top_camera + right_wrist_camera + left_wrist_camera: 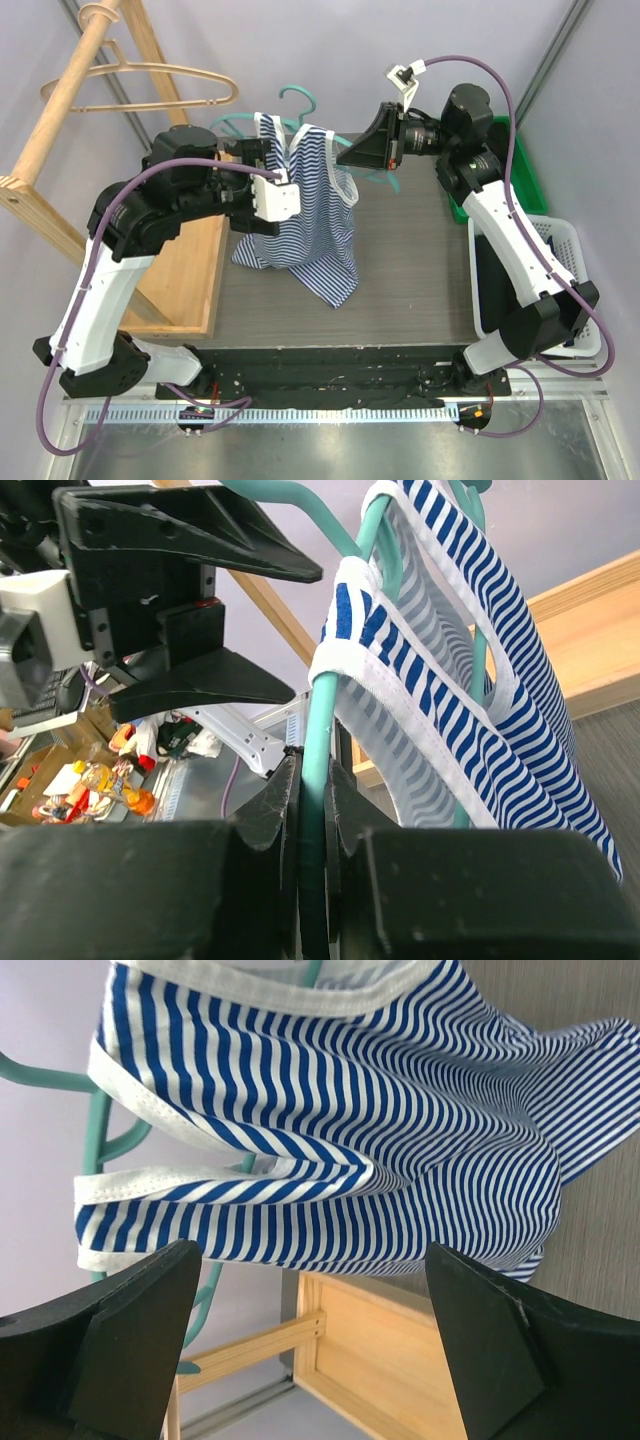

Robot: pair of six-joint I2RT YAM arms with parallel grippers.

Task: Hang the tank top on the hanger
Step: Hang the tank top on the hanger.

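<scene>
Top external: left tool (268, 185) sits beside the tank top (320, 210), draped on the hanger (300, 97). Left wrist: its jaws gape, released, tank top just ahead. Right wrist: right tool (313, 775) clenches the hanger, tank top just beyond.

Tank top (318, 215) navy-white striped, white trim; hanger (318, 730) teal.

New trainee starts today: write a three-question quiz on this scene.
1. True or false: the right end effector is shut on the hanger.
2. The left end effector is: A open, B shut and empty, C shut on the hanger.
3. Fill in: the tank top's stripes are blue and ____.
Key: 1 true; 2 A; 3 white.
</scene>
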